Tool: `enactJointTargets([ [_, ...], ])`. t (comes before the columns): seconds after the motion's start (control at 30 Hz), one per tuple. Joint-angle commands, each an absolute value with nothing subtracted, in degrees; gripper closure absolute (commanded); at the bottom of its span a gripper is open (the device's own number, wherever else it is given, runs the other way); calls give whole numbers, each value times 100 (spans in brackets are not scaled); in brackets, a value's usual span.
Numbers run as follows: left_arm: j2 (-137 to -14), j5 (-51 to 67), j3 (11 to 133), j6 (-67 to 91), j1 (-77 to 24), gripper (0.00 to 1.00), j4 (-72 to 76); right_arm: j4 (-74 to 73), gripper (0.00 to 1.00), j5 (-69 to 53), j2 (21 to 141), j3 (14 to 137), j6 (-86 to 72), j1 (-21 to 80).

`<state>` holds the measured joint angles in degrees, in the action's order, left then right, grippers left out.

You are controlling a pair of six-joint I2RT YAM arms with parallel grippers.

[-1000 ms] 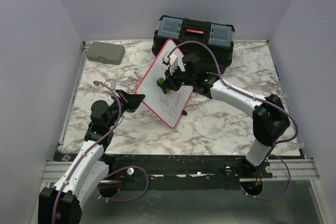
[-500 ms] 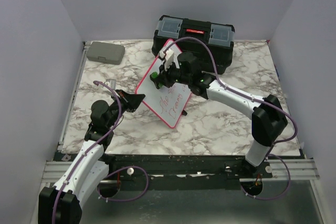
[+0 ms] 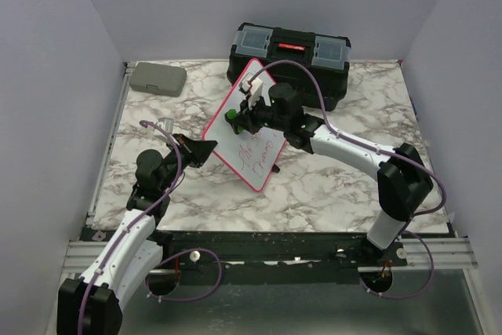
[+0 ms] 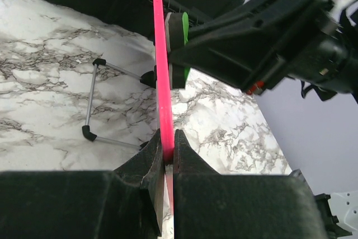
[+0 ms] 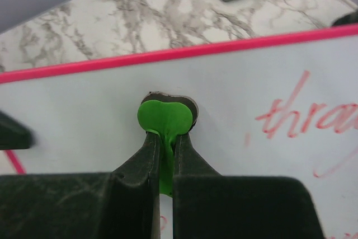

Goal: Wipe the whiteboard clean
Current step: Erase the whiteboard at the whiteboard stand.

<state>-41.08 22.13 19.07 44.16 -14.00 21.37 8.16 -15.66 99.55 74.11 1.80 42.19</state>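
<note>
The whiteboard [image 3: 249,137], white with a red-pink frame, stands tilted on the marble table, with red handwriting on its lower half. My left gripper [image 3: 205,145] is shut on the board's left edge; in the left wrist view the pink frame [image 4: 162,82] runs up from between the jaws [image 4: 166,148]. My right gripper [image 3: 239,121] is shut on a green eraser [image 5: 165,119] pressed flat on the board's upper left part [image 5: 84,116]. Red writing [image 5: 305,118] lies to the eraser's right.
A black toolbox [image 3: 290,56] stands just behind the board at the table's back edge. A small grey case [image 3: 158,78] lies at the back left. The board's wire stand with black feet [image 4: 92,99] rests on the marble.
My right gripper has moved the green eraser leftward and slightly up across the upper board. My left arm and the board have stayed still.
</note>
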Motion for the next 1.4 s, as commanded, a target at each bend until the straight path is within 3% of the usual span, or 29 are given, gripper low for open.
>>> enactJointTargets([
  [0.0, -4180, 2725, 2098, 4493, -1521, 100, 2606, 675, 99, -1932, 9871, 7424, 147, 4711],
  [0.07, -4148, 2685, 2092, 4522, -1521, 100, 2602, 546, 99, -1369, 9927, 7606, 167, 4659],
  [0.2, -4039, 2531, 2036, 4591, -1521, 97, 2588, 420, 99, -1428, 9920, 7802, 18, 4178],
  [0.43, -3905, 2095, 1999, 4852, -1521, 58, 2573, 409, 99, -1770, 9422, 7657, 18, 3834],
  [0.57, -3904, 1866, 1902, 5091, -1538, 47, 2724, 412, 99, -1897, 9278, 7638, -186, 3664],
  [1.13, -4624, -81, 1008, 5649, -2714, 45, 4542, 700, 99, -2246, 8804, 7145, -431, 3361],
  [1.37, -4934, -808, 932, 5669, -2961, 54, 4966, 770, 99, -2325, 8719, 7058, -483, 3346],
])
